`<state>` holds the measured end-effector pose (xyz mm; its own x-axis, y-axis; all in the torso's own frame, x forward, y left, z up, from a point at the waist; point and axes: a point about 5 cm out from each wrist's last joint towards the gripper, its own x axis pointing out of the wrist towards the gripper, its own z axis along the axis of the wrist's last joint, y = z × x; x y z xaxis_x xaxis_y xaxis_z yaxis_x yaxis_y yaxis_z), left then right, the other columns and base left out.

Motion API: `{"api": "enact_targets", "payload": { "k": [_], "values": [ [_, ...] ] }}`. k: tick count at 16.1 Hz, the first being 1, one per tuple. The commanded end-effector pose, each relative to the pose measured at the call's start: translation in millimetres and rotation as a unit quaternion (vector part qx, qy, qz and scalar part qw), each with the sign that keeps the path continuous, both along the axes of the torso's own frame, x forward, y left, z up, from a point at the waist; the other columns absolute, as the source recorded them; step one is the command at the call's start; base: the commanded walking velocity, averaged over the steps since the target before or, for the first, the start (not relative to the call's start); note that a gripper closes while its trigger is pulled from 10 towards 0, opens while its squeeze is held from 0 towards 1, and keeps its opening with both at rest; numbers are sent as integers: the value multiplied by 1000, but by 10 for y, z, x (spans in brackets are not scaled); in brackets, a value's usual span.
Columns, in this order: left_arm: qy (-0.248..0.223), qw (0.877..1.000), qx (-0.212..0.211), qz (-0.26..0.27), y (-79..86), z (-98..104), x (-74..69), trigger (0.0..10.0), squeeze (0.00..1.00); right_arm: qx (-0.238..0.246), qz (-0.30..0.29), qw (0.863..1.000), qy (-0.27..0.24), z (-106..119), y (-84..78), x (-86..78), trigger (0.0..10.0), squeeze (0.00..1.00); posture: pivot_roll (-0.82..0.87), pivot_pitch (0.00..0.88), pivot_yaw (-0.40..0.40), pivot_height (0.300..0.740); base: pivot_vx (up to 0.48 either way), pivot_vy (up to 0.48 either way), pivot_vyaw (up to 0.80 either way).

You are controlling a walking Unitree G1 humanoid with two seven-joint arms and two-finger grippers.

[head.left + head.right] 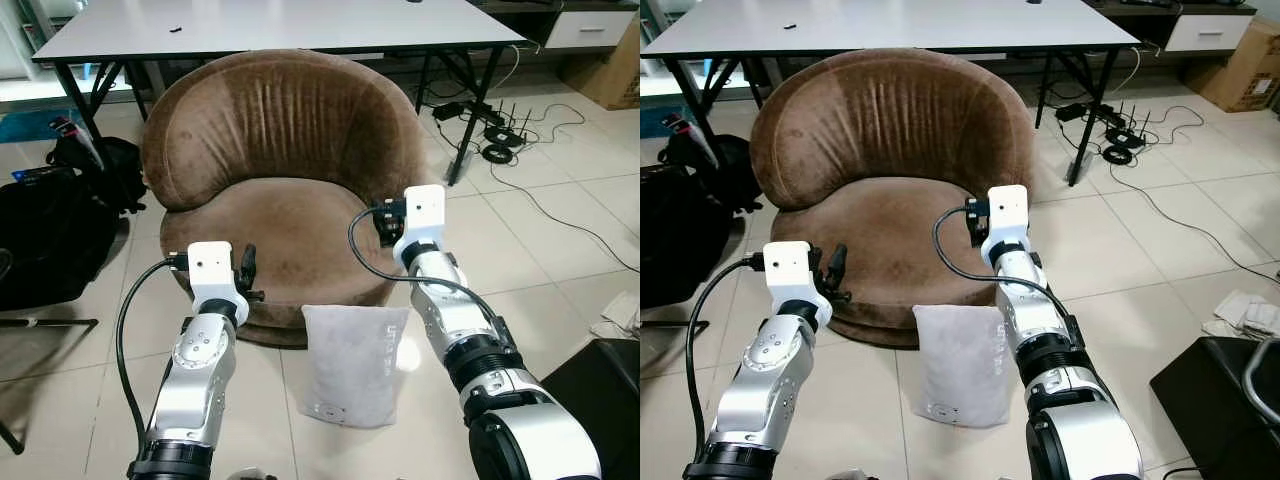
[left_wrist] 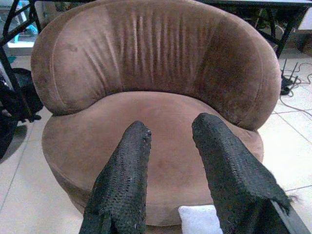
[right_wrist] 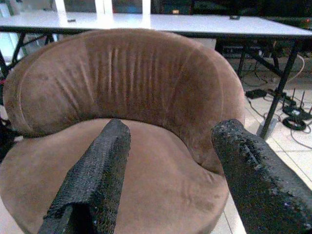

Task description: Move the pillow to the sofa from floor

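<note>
Pillow: a pale grey pillow (image 1: pixel 355 365) stands upright on the tiled floor (image 1: pixel 560 260), low in the middle of the frame, leaning against the front base of the sofa.
Sofa: a round brown sofa (image 1: pixel 280 150) with a curved back fills the upper middle of the frame; its seat is bare.
Left pincer: the left pincer (image 2: pixel 170 146) hangs in the air at the lower left, over the front left edge of the seat; its two black fingers (image 2: pixel 124 180) stand a small gap apart and hold nothing. A white corner of the pillow peeks up between them in the wrist view.
Right pincer: the right pincer (image 3: pixel 170 146) is raised at the right of centre, beside the sofa's right flank; its fingers (image 3: pixel 97 175) are spread wide and grip nothing.
Arms: both silver arms reach up from the bottom edge, one on each side of the pillow, apart from it.
Table: a white table (image 1: pixel 300 25) on black legs runs along the top of the frame behind the sofa.
Left edge: black bags (image 1: pixel 50 230) sit on the floor.
Upper right: cables and a router (image 1: pixel 500 135) lie on the tiles.
</note>
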<state>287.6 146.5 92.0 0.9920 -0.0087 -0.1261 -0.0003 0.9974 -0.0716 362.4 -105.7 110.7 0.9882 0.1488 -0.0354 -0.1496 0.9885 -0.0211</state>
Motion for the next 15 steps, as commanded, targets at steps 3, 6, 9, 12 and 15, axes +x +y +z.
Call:
{"api": "enact_targets", "payload": {
  "k": [3, 6, 9, 12, 15],
  "values": [
    [0, 1000, 1, -1, -17, -1, -10, 10000, 0, -4, 2, 1000, -3, -7, 20, -13, 10000, 0, -32, 0, 7, 740, 0, 0, 0],
    [-5, 1000, 1, 1, -16, 25, -2, 10000, 0, -7, 5, 1000, -4, 6, 19, -2, 10000, 0, -30, 0, 0, 740, 0, 0, 0],
    [2, 1000, 4, 2, -8, -16, -28, 10000, 0, -7, 6, 1000, 3, -27, 37, -12, 10000, 0, -28, 0, 2, 740, 0, 0, 0],
    [-2, 1000, 2, 1, -27, 3, -12, 10000, 0, -11, 7, 1000, 3, -21, 31, -6, 10000, 0, -29, 0, 3, 740, 0, 0, 0],
    [1, 1000, 4, 1, -23, -15, -36, 10000, 0, -12, 5, 1000, 3, -40, 22, -19, 10000, 0, -28, 0, 9, 740, 0, 0, 0]
  ]
}}
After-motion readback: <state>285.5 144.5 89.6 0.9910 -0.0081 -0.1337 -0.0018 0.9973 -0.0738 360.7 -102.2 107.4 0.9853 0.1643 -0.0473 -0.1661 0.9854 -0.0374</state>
